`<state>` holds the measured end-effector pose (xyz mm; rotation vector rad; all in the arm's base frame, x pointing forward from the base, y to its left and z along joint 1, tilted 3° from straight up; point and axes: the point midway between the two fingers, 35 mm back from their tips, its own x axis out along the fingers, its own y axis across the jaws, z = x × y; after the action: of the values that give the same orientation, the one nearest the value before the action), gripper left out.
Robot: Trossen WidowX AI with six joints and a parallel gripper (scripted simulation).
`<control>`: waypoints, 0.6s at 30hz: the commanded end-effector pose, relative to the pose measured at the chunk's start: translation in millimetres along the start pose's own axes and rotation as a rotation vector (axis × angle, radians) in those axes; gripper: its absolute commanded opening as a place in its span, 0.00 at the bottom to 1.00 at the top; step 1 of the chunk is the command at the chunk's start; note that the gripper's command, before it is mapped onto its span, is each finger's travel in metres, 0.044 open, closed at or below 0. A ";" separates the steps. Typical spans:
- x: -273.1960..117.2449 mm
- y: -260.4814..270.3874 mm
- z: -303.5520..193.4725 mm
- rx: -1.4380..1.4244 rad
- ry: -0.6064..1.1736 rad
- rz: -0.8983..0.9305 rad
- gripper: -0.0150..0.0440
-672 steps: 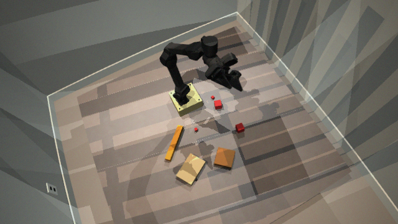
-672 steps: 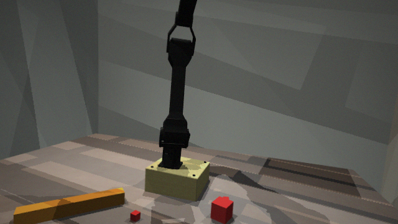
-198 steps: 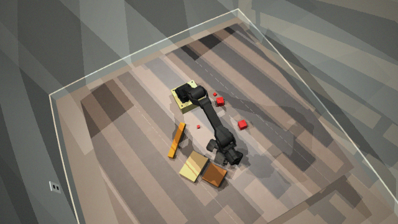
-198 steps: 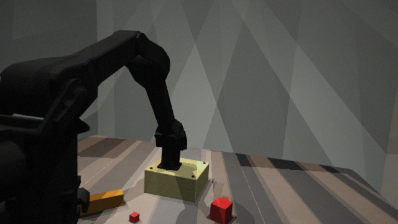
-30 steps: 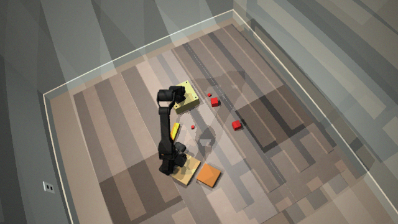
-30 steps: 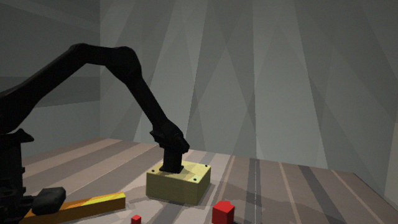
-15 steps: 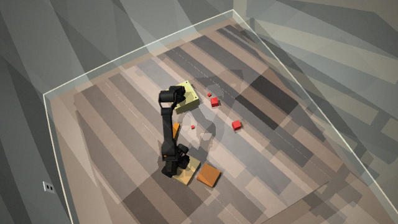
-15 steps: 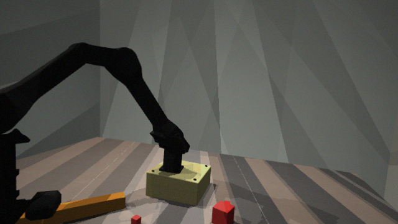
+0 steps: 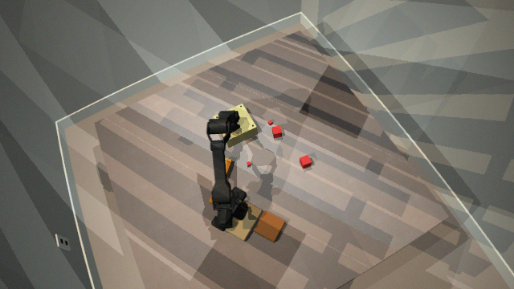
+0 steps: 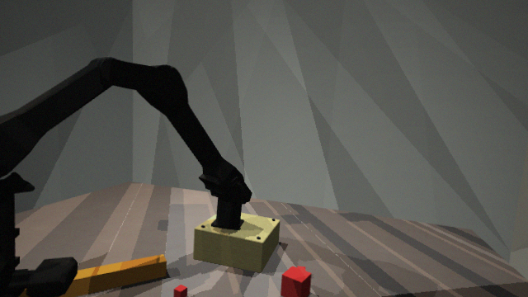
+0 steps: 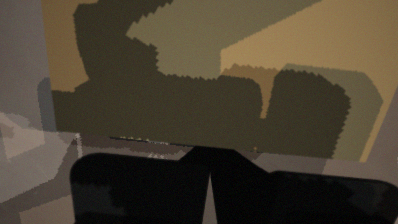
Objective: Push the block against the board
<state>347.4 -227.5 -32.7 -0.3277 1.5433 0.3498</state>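
Note:
The square block (image 9: 271,227) is the orange one, in the top view at the lower middle. The flat tan board (image 9: 245,230) (image 11: 300,45) lies immediately left of it. Their facing sides look very close and roughly parallel, with their upper corners nearly level; contact cannot be made out. My gripper (image 9: 233,214) (image 11: 210,145) is shut and empty, low at the board's long side away from the block. In the wrist view its tips meet that edge; whether they press on it cannot be told. The arm hides part of the board.
My arm's base stands on a yellow box (image 9: 246,124) (image 10: 228,248). A long yellow-orange bar (image 9: 228,166) (image 10: 124,273) lies between box and board, partly under my arm. Two larger red cubes, one at right (image 9: 305,161), and two tiny ones lie nearer the box.

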 end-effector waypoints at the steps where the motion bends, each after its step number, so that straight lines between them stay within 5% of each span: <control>1: 1.7 -0.1 -3.4 0.003 -0.002 0.005 0.25; 18: 1.9 -1.2 -32.0 0.003 0.000 0.004 0.25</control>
<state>322.0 -238.3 -40.0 -0.3088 1.5545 0.3578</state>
